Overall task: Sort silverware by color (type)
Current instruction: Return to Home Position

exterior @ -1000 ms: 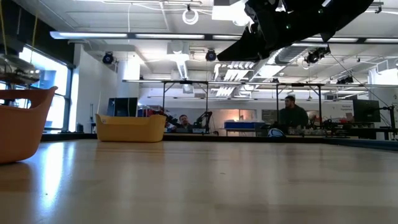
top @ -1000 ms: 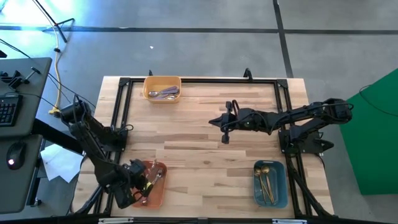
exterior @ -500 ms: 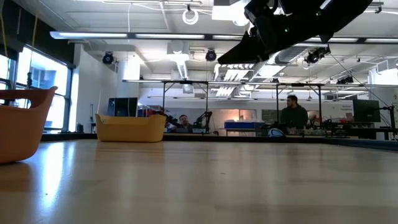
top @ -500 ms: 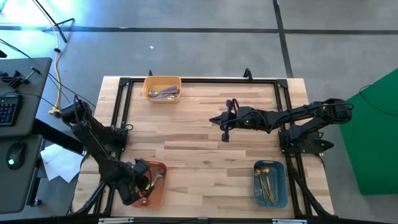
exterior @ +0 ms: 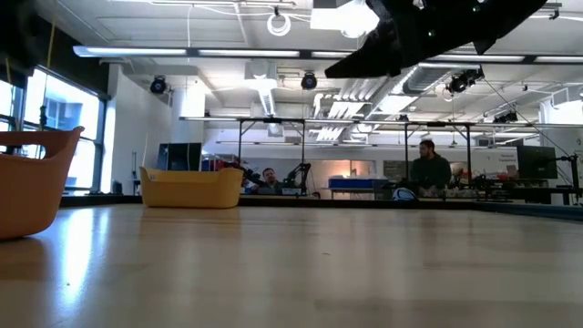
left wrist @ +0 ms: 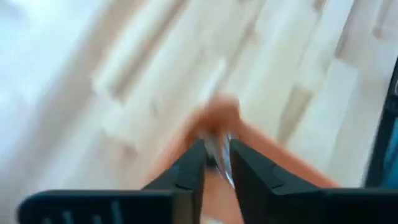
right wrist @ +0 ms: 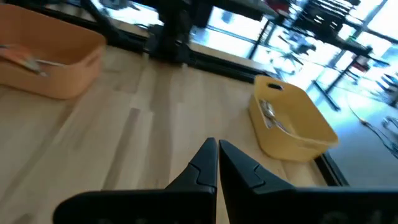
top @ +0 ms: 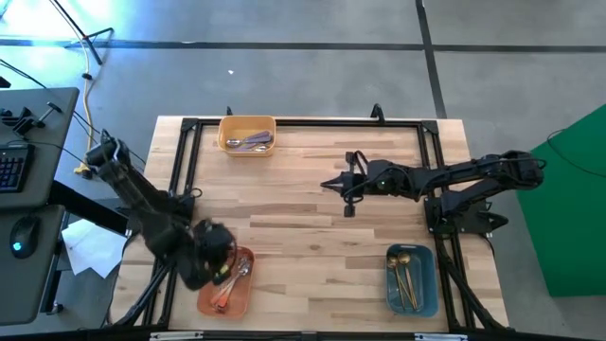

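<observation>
Spoons with orange handles [top: 225,287] lie in the orange bin [top: 210,305] at the table's near left. My left gripper [top: 222,264] hangs just above that bin's far rim, pointing steeply down. Its fingers stand apart [left wrist: 216,146], and a silver spoon bowl [left wrist: 219,151] shows blurred through the gap. Lavender-handled spoons [top: 252,142] lie in the yellow bin [top: 230,126] at the far edge. Gold spoons [top: 405,278] lie in the blue bin [top: 427,301] at the near right. My right gripper [top: 347,206] hovers shut [right wrist: 217,144] over the middle of the table, holding nothing.
A black frame [top: 303,123] runs around the table's edges. The wooden top [top: 303,237] between the three bins is bare. The right arm [exterior: 410,36] hangs high in the low view. People sit at desks [exterior: 428,169] in the room behind.
My left gripper has risen out of the orange bin and drawn back toward the table's far left, rolling its wrist as it went. The spoons in the bin, which the gripper covered before, now show.
</observation>
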### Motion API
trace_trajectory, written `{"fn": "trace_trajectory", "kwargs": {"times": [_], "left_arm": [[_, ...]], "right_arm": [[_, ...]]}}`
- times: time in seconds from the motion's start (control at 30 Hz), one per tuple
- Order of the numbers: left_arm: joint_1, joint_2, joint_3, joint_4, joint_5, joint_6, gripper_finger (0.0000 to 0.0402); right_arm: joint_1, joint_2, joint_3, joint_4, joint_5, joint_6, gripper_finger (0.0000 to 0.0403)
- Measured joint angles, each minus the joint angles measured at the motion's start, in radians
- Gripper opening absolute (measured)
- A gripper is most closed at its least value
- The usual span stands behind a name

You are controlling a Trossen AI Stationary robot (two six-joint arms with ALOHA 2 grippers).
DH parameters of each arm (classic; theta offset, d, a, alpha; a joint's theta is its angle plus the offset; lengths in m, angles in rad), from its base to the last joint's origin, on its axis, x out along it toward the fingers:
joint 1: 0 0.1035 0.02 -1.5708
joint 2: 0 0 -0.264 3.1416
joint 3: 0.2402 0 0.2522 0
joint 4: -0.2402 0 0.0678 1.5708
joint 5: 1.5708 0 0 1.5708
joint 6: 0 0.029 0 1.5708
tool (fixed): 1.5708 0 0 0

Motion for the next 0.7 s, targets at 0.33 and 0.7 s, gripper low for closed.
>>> {"fn": "trace_trajectory", "kwargs": {"times": [0.33, 0.7], "left_arm": [[0.378, -0.107, -0.004, 0.267, -0.030, 0.762, 0.0006], [0.744, -0.079, -0.245, 0.951, 0.395, 1.264, 0.0001]], "right_arm": [[-0.169, -0.044, -0.239, 0.269, -0.169, 0.039, 0.0000], [-0.200, -0.346, -0.387, 0.236, -0.224, 0.078, 0.0000]]}}
